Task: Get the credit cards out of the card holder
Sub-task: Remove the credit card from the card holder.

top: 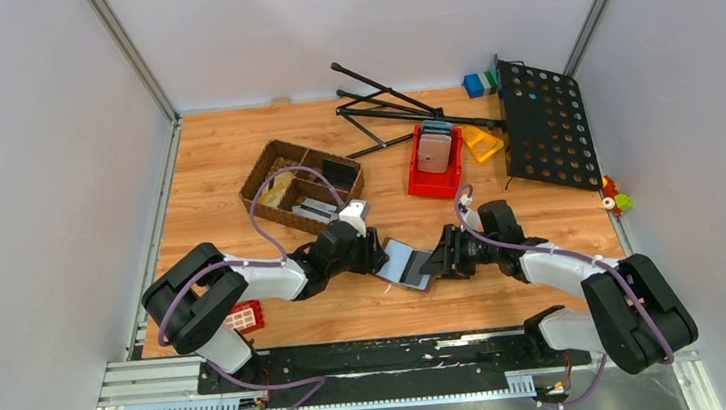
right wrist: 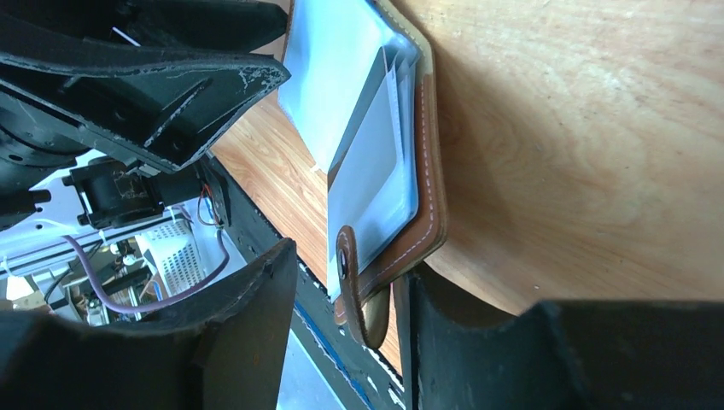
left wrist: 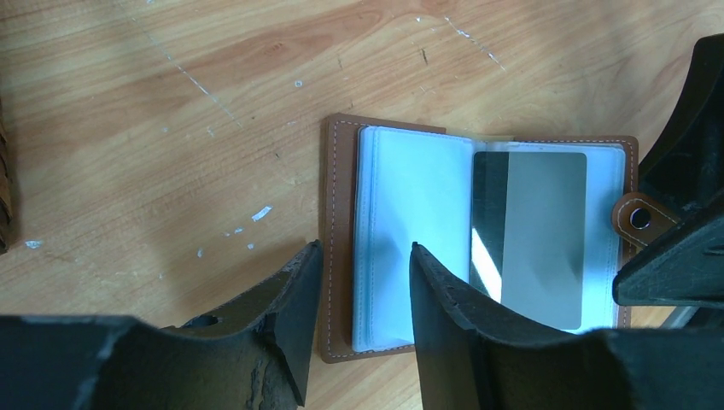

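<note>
Opening step: card holder (left wrist: 339, 213) spread, card (left wrist: 529, 239) exposed. Left gripper (left wrist: 364, 249) jaws straddle its left edge, clamp unclear; right gripper (right wrist: 348, 260) jaws apart. Next: pinch card edge.

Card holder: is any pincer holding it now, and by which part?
No firm hold shows. The left pincer straddles the card holder at its plain edge, and the right pincer straddles the tab clasp edge. Both have their jaws apart.

Left claw (top: 381, 253) and right claw (top: 441, 256) hem card holder (top: 407, 263).
</note>
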{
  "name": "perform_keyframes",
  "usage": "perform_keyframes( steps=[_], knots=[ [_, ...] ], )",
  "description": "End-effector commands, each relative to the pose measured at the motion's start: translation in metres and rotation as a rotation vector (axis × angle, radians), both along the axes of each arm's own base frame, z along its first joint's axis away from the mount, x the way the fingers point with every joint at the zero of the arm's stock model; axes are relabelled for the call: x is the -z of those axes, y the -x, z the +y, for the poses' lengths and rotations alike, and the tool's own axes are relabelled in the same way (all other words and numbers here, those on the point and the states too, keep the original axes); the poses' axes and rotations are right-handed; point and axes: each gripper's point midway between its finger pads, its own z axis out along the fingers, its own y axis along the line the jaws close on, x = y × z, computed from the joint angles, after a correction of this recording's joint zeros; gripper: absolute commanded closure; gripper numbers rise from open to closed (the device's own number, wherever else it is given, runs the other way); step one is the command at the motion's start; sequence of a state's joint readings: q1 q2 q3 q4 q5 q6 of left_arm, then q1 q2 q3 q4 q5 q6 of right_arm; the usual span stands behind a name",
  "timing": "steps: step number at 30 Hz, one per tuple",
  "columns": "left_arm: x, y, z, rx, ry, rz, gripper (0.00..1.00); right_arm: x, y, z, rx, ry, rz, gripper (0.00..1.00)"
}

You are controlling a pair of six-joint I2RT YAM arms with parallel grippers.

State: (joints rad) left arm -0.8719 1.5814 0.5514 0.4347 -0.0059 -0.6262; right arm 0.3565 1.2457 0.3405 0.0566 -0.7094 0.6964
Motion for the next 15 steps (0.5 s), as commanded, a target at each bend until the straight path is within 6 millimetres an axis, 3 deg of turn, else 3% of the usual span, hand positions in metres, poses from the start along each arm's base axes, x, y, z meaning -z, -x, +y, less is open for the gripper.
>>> perform_keyframes(
  steps=[1, 9, 15],
  knots=[
    [0.032, 0.018, 0.019, -0.020, -0.112, 0.095, 0.50, -0.008, -0.013, 0.001, 0.041, -0.006, -0.040, 0.55],
    [0.024, 0.020, 0.017, -0.028, -0.058, 0.085, 0.51, -0.001, -0.013, 0.002, 0.039, -0.008, -0.019, 0.63],
    [0.021, 0.022, 0.015, -0.026, -0.025, 0.088, 0.51, 0.002, -0.015, 0.004, 0.031, -0.005, -0.010, 0.79]
  ],
)
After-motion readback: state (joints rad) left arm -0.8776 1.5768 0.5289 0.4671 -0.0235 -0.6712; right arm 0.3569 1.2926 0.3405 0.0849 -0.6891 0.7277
